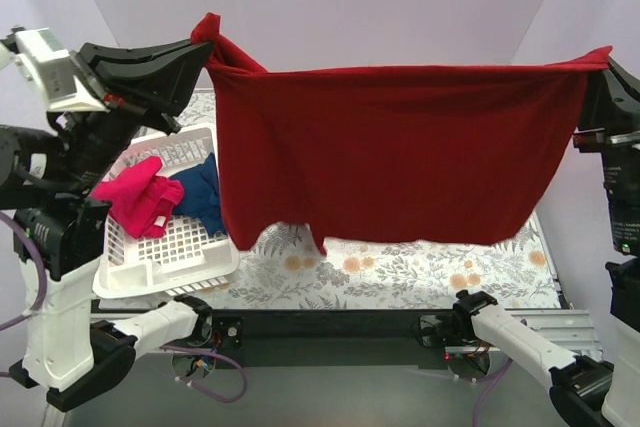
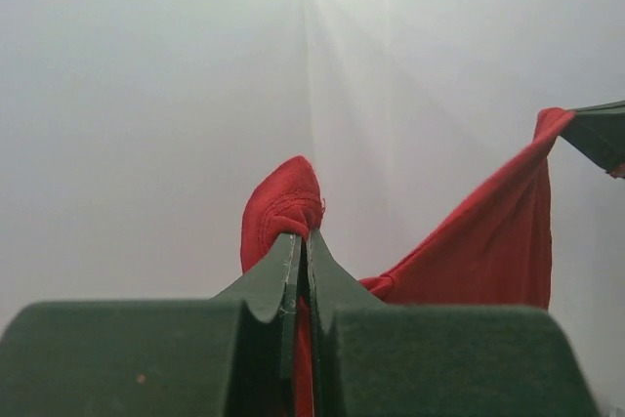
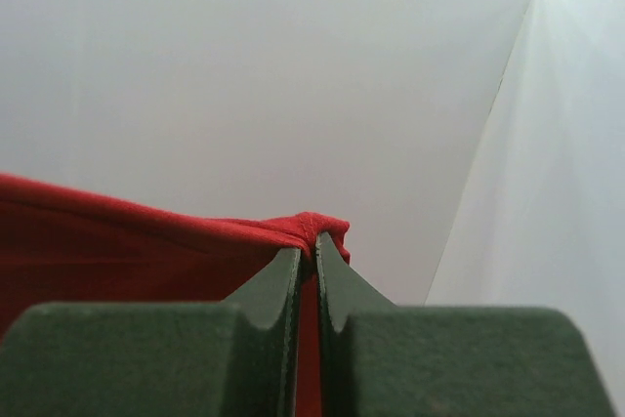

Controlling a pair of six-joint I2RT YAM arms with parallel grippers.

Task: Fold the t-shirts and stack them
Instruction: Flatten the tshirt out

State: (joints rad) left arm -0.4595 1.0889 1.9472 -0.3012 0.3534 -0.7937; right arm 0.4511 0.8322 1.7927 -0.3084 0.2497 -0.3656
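The left end effector (image 1: 200,47), at upper left of the frame, is pressed together on one top corner of the red shirt (image 1: 400,147). The right end effector (image 1: 598,67), at upper right, pinches the opposite corner. Between them the top edge runs nearly taut, so the cloth hangs as a broad sheet across the middle of the frame. Its lower hem is over the tabletop (image 1: 400,272); whether it clears the surface is hard to tell. Holding it high and stretched likely lets creases drop out before it is laid flat for folding. A pink shirt (image 1: 138,199) and a navy shirt (image 1: 205,192) lie crumpled in the basket (image 1: 150,272) at lower left, not yet folded.
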